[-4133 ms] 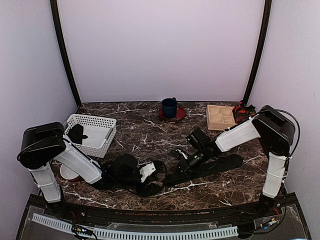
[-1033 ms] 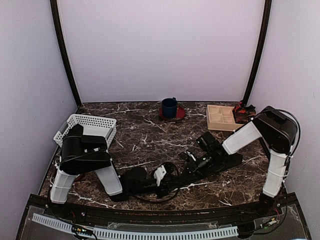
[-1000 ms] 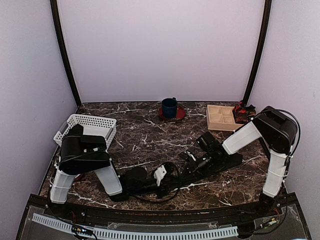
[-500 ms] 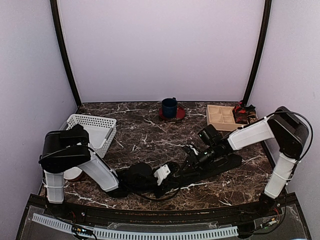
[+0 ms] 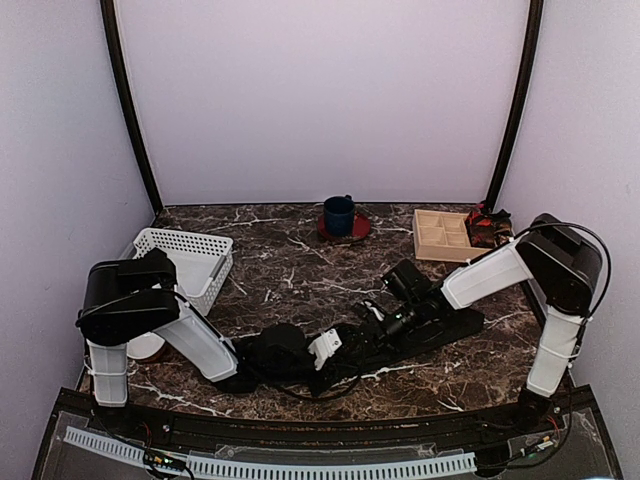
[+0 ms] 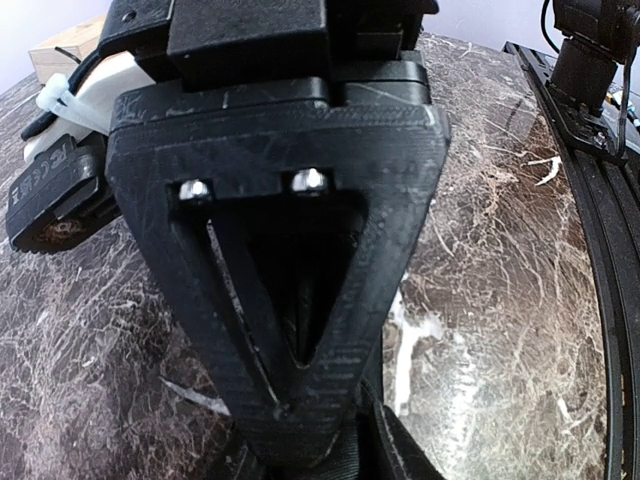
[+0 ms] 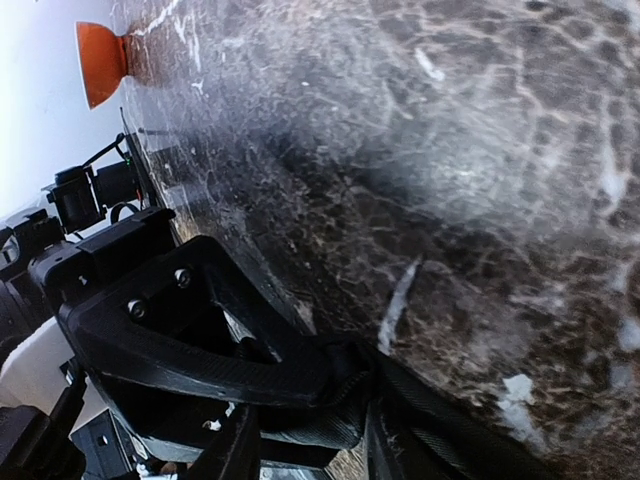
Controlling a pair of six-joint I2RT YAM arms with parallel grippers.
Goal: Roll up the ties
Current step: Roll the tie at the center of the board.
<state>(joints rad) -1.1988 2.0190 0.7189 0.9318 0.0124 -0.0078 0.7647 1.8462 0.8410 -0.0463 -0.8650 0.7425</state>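
Black tie (image 5: 455, 327) stretched across marble table (image 5: 300, 270) near 5 o'clock, wide end toward 3 o'clock, right pincer (image 7: 312, 452) opening at its narrow end, left pincer (image 5: 343, 348) just beside, its grip impossible to tell

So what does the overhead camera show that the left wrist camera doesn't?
Only overhead: the white basket, the blue mug and both arms whole, reaching in toward each other. Only left wrist: a close view of a black triangular gripper finger with two screws, its tip down at dark fabric. Both: the marble table, the black tie and, it seems, the wooden tray.
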